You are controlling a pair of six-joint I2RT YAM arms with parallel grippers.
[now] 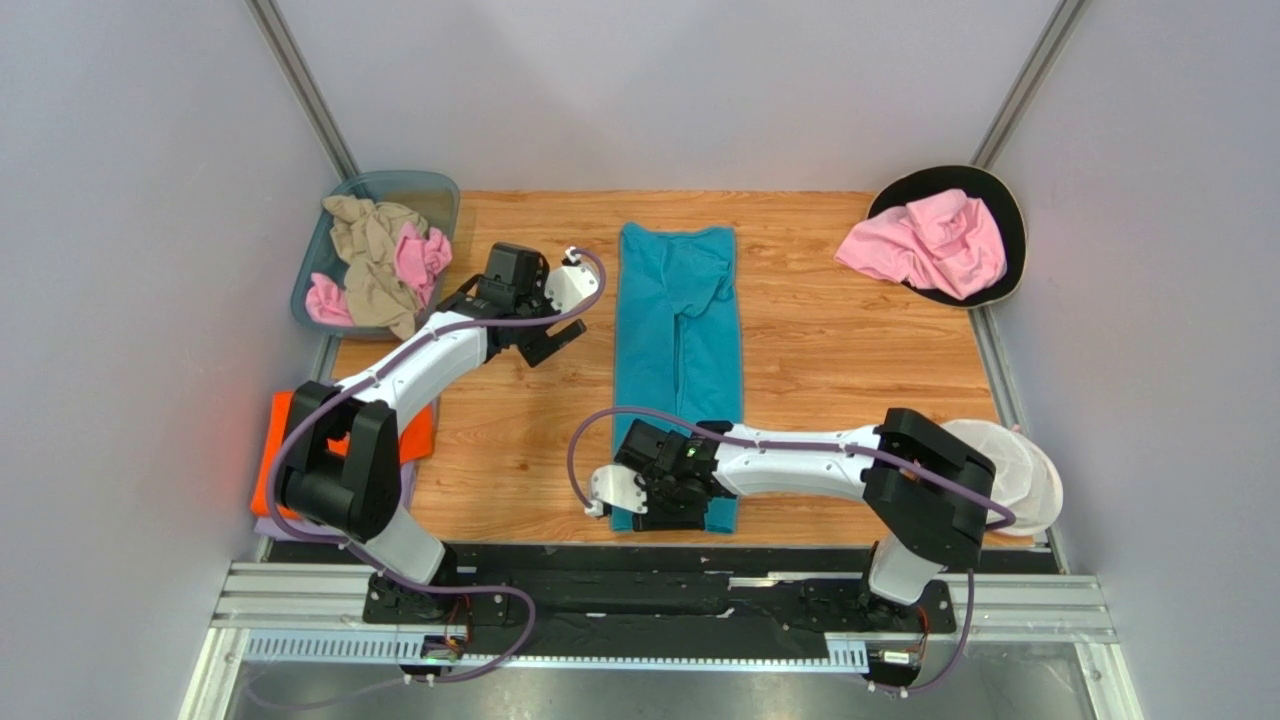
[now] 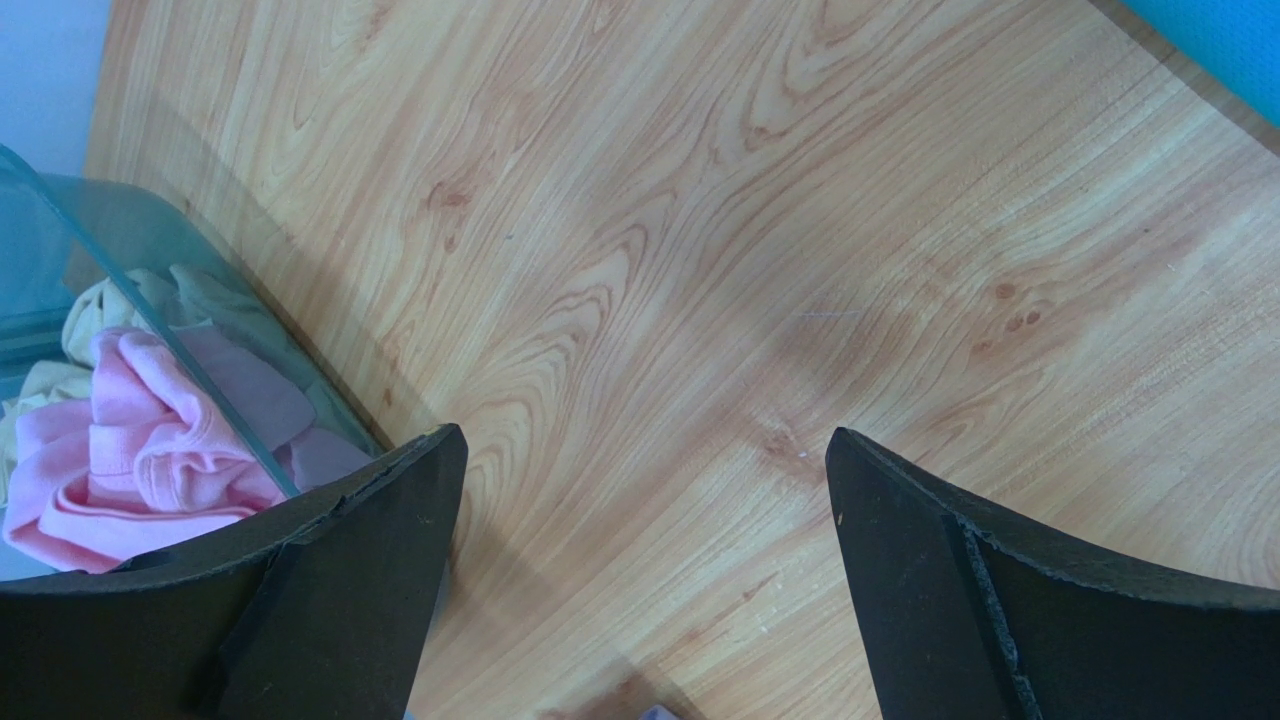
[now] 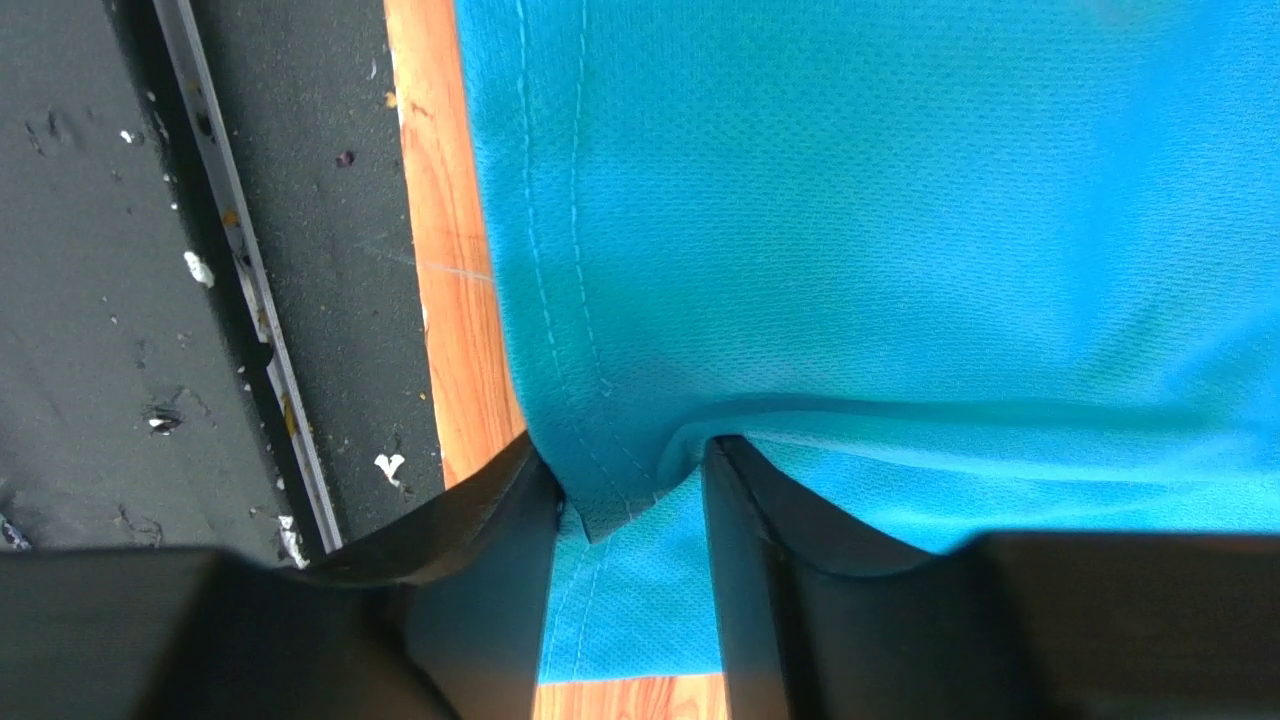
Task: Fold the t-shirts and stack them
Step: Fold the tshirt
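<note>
A teal t-shirt [image 1: 679,338] lies folded into a long strip down the middle of the wooden table. My right gripper [image 1: 649,488] is at its near end, closing on the shirt's hem [image 3: 609,488], which bunches between the fingers. My left gripper [image 1: 556,333] hovers open and empty over bare wood left of the strip's far half; its fingers [image 2: 361,585] stand wide apart. A crumpled pink shirt [image 1: 924,243] lies in a black round basket at the far right. Beige and pink shirts [image 1: 379,263] fill a clear bin, which also shows in the left wrist view [image 2: 105,435].
The bin [image 1: 323,225] stands at the far left corner. An orange folded item [image 1: 349,444] lies under the left arm at the table's left edge. A white object [image 1: 1014,465] sits at the right edge. The black rail [image 3: 181,300] runs along the near edge.
</note>
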